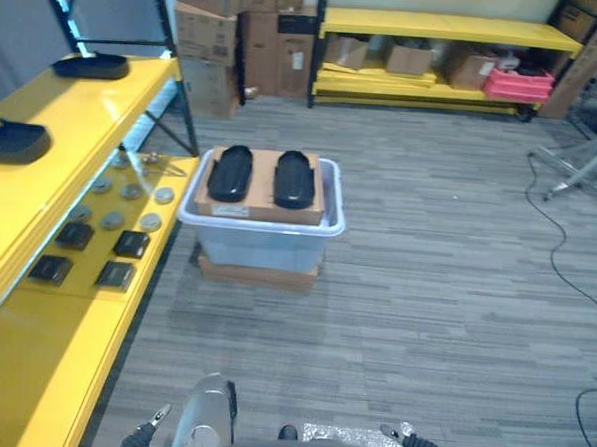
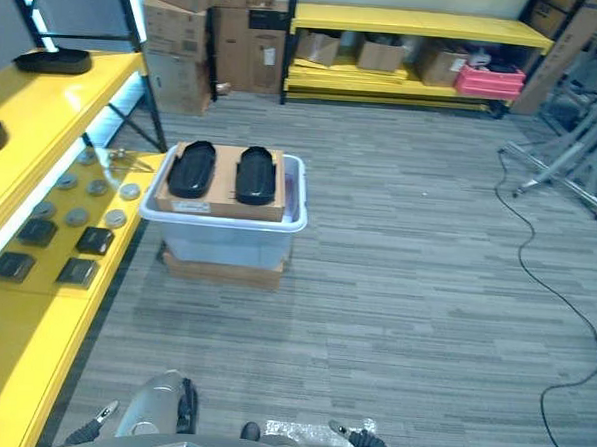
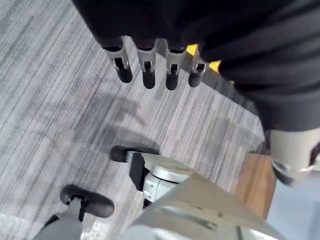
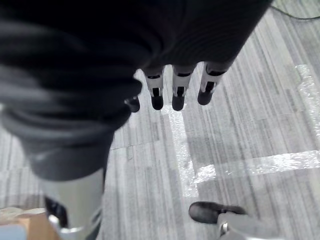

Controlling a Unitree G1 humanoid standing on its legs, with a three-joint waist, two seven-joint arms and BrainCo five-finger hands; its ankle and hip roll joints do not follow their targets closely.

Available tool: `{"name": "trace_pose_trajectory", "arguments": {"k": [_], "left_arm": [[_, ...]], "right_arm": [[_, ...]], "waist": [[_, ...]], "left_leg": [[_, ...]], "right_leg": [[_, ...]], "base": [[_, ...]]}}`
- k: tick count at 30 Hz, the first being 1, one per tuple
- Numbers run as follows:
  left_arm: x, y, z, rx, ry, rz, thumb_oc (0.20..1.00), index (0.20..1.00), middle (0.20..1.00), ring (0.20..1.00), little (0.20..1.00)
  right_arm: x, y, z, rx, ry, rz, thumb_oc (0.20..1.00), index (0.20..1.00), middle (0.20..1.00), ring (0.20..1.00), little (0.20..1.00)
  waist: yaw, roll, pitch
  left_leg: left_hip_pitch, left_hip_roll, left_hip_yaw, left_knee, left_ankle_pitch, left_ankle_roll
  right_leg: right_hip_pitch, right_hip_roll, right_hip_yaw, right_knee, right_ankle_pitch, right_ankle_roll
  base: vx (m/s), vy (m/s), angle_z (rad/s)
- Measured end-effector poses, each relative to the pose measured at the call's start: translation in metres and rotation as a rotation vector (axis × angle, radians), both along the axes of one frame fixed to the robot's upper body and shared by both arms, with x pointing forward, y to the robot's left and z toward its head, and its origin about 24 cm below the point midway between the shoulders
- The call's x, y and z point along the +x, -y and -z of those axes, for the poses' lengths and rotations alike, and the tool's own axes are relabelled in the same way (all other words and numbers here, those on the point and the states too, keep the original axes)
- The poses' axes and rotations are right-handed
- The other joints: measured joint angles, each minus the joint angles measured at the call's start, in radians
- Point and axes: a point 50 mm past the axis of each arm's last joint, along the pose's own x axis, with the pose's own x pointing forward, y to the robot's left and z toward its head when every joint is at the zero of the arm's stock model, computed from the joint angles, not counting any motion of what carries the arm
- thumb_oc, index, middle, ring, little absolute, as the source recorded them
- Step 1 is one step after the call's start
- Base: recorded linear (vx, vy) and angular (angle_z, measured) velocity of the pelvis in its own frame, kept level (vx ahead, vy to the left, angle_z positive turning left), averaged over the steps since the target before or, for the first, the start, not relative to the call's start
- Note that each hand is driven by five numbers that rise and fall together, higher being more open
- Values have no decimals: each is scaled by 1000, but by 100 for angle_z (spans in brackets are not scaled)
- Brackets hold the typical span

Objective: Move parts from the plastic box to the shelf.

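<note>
Left to right: we see the yellow shelf (image 1: 39, 200) along the left, upper level carrying two black parts already, lower level holding small dark squares and grey discs. Just beside its front edge stands the plastic box (image 1: 263, 240), a cardboard sheet (image 1: 260, 186) across its top with two black parts (image 1: 230, 173) lying side by side on it, left one nearer the shelf. We judge them rigid moulded shells, light, smooth and maybe a bit slippery, not fragile; best taken across the narrow width near the middle, or one hand at each end. Left hand (image 3: 150, 67) hangs low over the carpet, fingers straight and relaxed, holding nothing; right hand (image 4: 177, 90) likewise, fingers extended, empty. Eye views give box, parts and shelf but just fingertips at the bottom edge; wrist views give the finger state clearly plus shiny tape strips (image 4: 240, 165) on the floor, no parts.
</note>
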Motion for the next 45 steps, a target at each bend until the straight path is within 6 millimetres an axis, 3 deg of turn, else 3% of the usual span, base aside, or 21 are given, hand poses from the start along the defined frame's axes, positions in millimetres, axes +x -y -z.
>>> {"name": "trace_pose_trajectory", "arguments": {"k": [2, 6, 7, 9, 10, 11, 12, 15, 16, 17, 18, 19, 20, 22, 24, 28, 31, 39, 41, 42, 45], "left_arm": [[12, -2, -2, 13, 9, -6, 1000, 1000, 1000, 1000, 1000], [22, 1, -2, 7, 28, -8, 1000, 1000, 1000, 1000, 1000], [21, 1, -2, 8, 26, -6, 1000, 1000, 1000, 1000, 1000], [25, 1, -3, 9, 35, 1, 1000, 1000, 1000, 1000, 1000], [26, 0, -4, 16, 34, 14, 1000, 1000, 1000, 1000, 1000], [33, -3, -6, 26, 51, 23, 1000, 1000, 1000, 1000, 1000], [43, -6, -9, 39, 76, 52, 1000, 1000, 1000, 1000, 1000], [43, -2, -9, 46, 59, 125, 1000, 1000, 1000, 1000, 1000], [46, -1, -9, 50, 63, 161, 1000, 1000, 1000, 1000, 1000], [46, 2, -9, 46, 68, 183, 1000, 1000, 1000, 1000, 1000], [54, -16, -17, 91, 84, 204, 1000, 1000, 1000, 1000, 1000], [52, -20, -17, 105, 80, 190, 1000, 1000, 1000, 1000, 1000], [46, -22, -16, 104, 65, 173, 1000, 1000, 1000, 1000, 1000], [35, -22, -13, 95, 43, 145, 1000, 1000, 1000, 1000, 1000], [23, -18, -10, 80, 19, 139, 1000, 1000, 1000, 1000, 1000], [8, -10, -4, 55, -18, 121, 1000, 1000, 1000, 1000, 1000], [9, -12, -5, 62, -7, 115, 1000, 1000, 1000, 1000, 1000], [4, -3, -2, 34, -17, 148, 1000, 1000, 1000, 1000, 1000], [-3, -4, -1, 38, -32, 152, 1000, 1000, 1000, 1000, 1000], [-7, -4, -1, 38, -39, 151, 1000, 1000, 1000, 1000, 1000], [-18, -4, -1, 36, -45, 144, 1000, 1000, 1000, 1000, 1000]], "right_arm": [[-13, 0, 2, 0, -34, 8, 1000, 1000, 1000, 1000, 1000], [-15, 0, 3, -11, -51, -37, 1000, 1000, 1000, 1000, 1000], [-15, 0, 3, -23, -51, -44, 1000, 1000, 1000, 1000, 1000], [-13, 1, 2, -30, -34, -51, 1000, 1000, 1000, 1000, 1000], [-14, 0, 2, -26, -25, -43, 1000, 1000, 1000, 1000, 1000], [-12, -6, 3, -9, -16, -28, 1000, 1000, 1000, 1000, 1000], [-4, -13, 4, 14, 10, -11, 1000, 1000, 1000, 1000, 1000], [20, -21, -2, 41, 121, -17, 1000, 1000, 1000, 1000, 1000], [22, -22, -3, 47, 133, -15, 1000, 1000, 1000, 1000, 1000], [28, -20, -5, 40, 153, -18, 1000, 1000, 1000, 1000, 1000], [24, -27, -2, 63, 145, 15, 1000, 1000, 1000, 1000, 1000], [25, -30, 0, 68, 136, 9, 1000, 1000, 1000, 1000, 1000], [25, -30, 0, 70, 132, 10, 1000, 1000, 1000, 1000, 1000], [24, -29, 0, 65, 142, 14, 1000, 1000, 1000, 1000, 1000], [20, -29, 1, 62, 133, 7, 1000, 1000, 1000, 1000, 1000], [13, -26, 2, 59, 127, 53, 1000, 1000, 1000, 1000, 1000], [5, -22, 3, 52, 112, 81, 1000, 1000, 1000, 1000, 1000], [1, 9, -6, -26, 206, 307, 1000, 1000, 1000, 1000, 1000], [20, 14, -16, -47, 316, 376, 1000, 1000, 1000, 1000, 1000], [50, 19, -37, -81, 502, 413, 1000, 1000, 1000, 1000, 1000], [103, 24, -99, -183, 864, 418, 1000, 1000, 1000, 1000, 1000]], "waist": [[-20, 27, 12], [-20, 18, 19], [-13, 18, 18], [-7, 37, 7], [-11, 63, -9], [0, 52, -6], [9, 45, -1], [-1, 71, 16], [-2, 98, 27], [5, 72, 38], [-20, 47, 36], [2, 17, 50], [14, 12, 50], [13, 20, 51], [17, 23, 37], [28, -6, 5], [24, -42, -26], [5, 32, -64], [2, 35, -61], [-1, 34, -58], [-3, 29, -56]], "left_leg": [[3, 0, -6, -181, 53, 0], [40, -7, -20, -147, 77, 7], [108, -23, 0, -144, 77, 26], [161, -42, 19, -114, 47, 67], [196, -54, 26, -138, 25, 129], [210, -74, 31, -148, 9, 126], [239, -114, 31, -171, 6, 170], [294, -179, 5, -200, -1, 205], [309, -199, -10, -209, -23, 180], [311, -186, 53, -172, -123, 39], [190, -95, 22, 69, -189, 154], [212, -122, 59, 71, -206, 157], [231, -120, 66, 62, -208, 146], [258, -115, 79, 42, -208, 171], [302, -113, 76, -7, -200, 166], [385, -117, 69, -84, -182, 144], [403, -117, 52, -97, -178, 112], [405, -52, 27, -135, -158, 57], [401, -47, 23, -135, -155, 56], [399, -44, 24, -135, -148, 55], [392, -43, 24, -136, -138, 56]], "right_leg": [[44, 24, -2, -29, 7, -9], [78, -8, -3, -36, -17, 26], [116, -33, -5, -35, -46, 56], [142, -49, -18, -22, -95, 65], [148, -56, -39, 18, -139, 90], [131, -87, -52, 79, -163, 102], [33, -133, -66, 308, -210, 113], [-286, -267, -34, 878, -232, 152], [-386, -276, -10, 908, -226, 147], [-428, -277, -14, 756, -174, 116], [-414, -370, -29, 441, -65, 245], [-415, -399, -12, 358, -34, 282], [-424, -393, -4, 308, -3, 275], [-429, -361, -11, 335, 57, 238], [-386, -331, -40, 290, 62, 232], [-170, -310, -117, 89, 96, 237], [-65, -293, -116, 18, 139, 216], [-62, -228, -127, 38, 80, 177], [-65, -227, -133, 45, 74, 177], [-67, -227, -137, 45, 74, 174], [-80, -227, -137, 49, 71, 170]], "base": [[294, 232, -14], [234, 197, -25], [267, 229, -20], [232, 218, 12], [197, 227, 48], [218, 298, 50], [204, 318, 28], [119, 135, 42], [135, -176, 45], [180, -378, 106], [151, -437, 81], [94, -314, 65], [27, -194, -12], [101, -253, 9], [133, -200, 1], [133, -105, -3], [79, -50, 12], [32, -37, 5], [12, -22, 7], [-7, 0, 7], [-17, 18, 4]]}}
